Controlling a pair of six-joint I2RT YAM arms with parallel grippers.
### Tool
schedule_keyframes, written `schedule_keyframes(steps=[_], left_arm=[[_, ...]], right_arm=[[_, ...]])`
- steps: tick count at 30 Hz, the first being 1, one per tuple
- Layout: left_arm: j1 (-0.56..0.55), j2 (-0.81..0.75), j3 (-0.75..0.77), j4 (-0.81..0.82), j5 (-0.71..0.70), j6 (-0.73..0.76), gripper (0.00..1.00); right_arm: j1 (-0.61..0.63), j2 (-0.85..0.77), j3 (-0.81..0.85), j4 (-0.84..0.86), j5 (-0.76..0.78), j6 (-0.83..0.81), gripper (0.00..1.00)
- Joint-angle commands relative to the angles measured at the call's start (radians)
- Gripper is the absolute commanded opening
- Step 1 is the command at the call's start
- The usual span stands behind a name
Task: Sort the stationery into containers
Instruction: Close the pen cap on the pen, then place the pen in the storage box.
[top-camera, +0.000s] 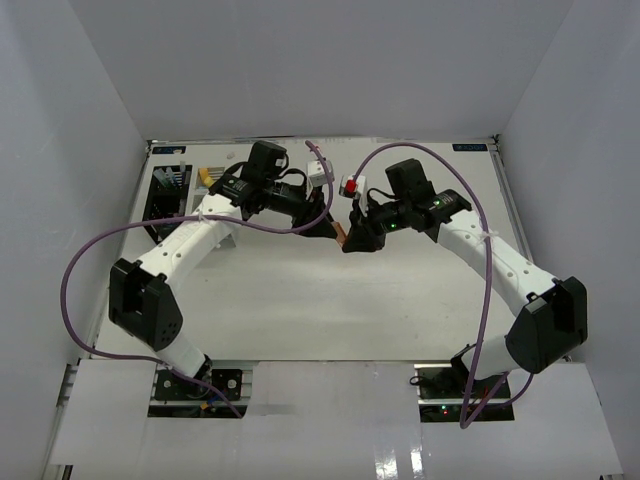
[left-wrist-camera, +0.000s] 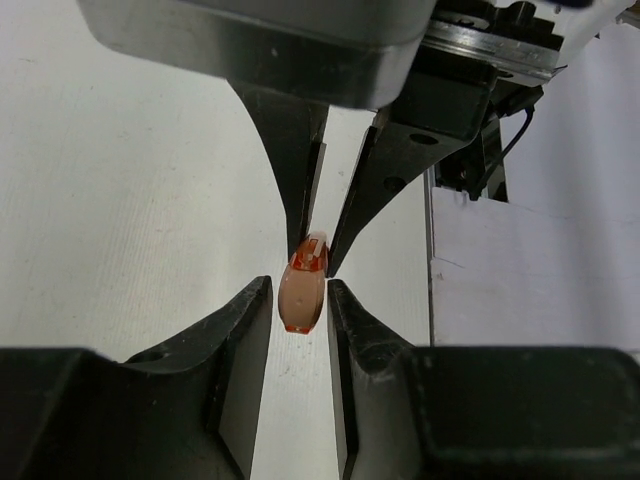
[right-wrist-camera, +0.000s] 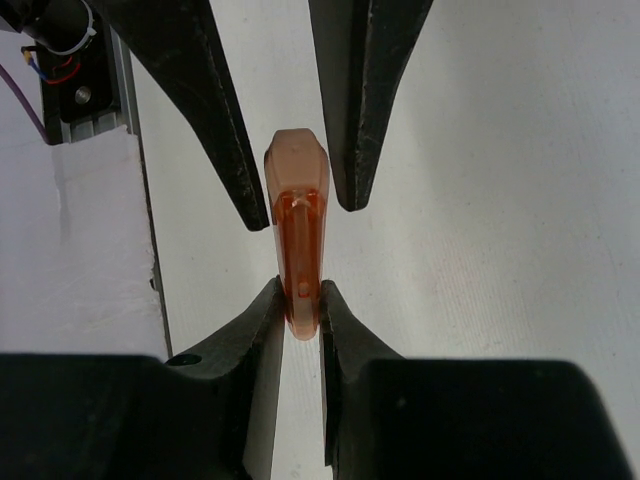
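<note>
Orange marker (right-wrist-camera: 295, 230) | centre of top view, above desk (top-camera: 300, 300) | right gripper (right-wrist-camera: 298, 300) fingers clamped on one end | left gripper (left-wrist-camera: 299, 290) fingers narrow around other end, contact unclear | risk: early release by right drops it

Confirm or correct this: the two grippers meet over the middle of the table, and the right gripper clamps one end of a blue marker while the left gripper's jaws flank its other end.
The colour is wrong: the marker is orange, not blue, as the right wrist view shows. The rest stands: the right gripper clamps one end and the left gripper flanks the other, over the middle of the table.
</note>
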Motion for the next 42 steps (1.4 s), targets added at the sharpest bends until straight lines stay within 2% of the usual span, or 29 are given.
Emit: schedule_keyframes(steps=[1, 4, 23, 26, 27, 29, 42], left_arm=[[-0.006, -0.002, 0.029, 0.000, 0.051, 0.009, 0.39], [-0.009, 0.009, 0.042, -0.002, 0.061, 0.003, 0.33], [-0.013, 0.003, 0.042, -0.011, 0.088, -0.012, 0.33], [-0.013, 0.006, 0.048, -0.013, 0.094, -0.015, 0.25], [-0.013, 0.009, 0.046, -0.013, 0.103, -0.017, 0.11], [-0.014, 0.014, 0.045, -0.011, 0.109, -0.020, 0.00], [-0.063, 0.027, -0.030, -0.028, 0.134, -0.026, 0.00]], right_arm=[[0.005, -0.004, 0.033, 0.002, -0.015, -0.019, 0.08], [0.004, -0.008, 0.027, 0.002, -0.015, -0.019, 0.08], [0.004, -0.014, 0.021, 0.002, -0.011, -0.019, 0.08], [0.005, -0.014, 0.020, 0.002, -0.009, -0.020, 0.08], [0.004, -0.014, 0.020, 0.002, -0.007, -0.019, 0.08], [0.005, -0.017, 0.020, 0.006, -0.011, -0.019, 0.08], [0.007, -0.035, 0.082, 0.043, 0.011, -0.004, 0.08]])
